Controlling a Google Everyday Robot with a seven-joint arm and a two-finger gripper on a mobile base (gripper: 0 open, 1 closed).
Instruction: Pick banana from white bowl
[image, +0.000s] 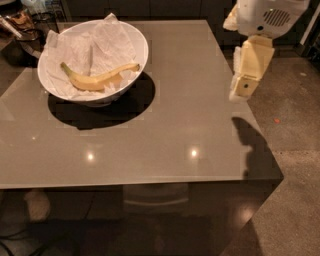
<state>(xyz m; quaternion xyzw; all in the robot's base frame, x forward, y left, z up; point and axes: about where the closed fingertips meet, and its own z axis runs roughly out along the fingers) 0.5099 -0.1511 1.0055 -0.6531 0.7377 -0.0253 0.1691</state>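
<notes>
A curved yellow banana (97, 79) lies on its side on crumpled white paper (112, 45) inside the deep white bowl (132, 86), the gripper (241, 90) hanging well apart to its right

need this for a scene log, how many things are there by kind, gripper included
banana: 1, lying in the bowl
white bowl: 1, on the table's far left
crumpled paper lining: 1, inside the bowl
gripper: 1, hanging above the table's right edge, well apart from the bowl
total: 4
</notes>
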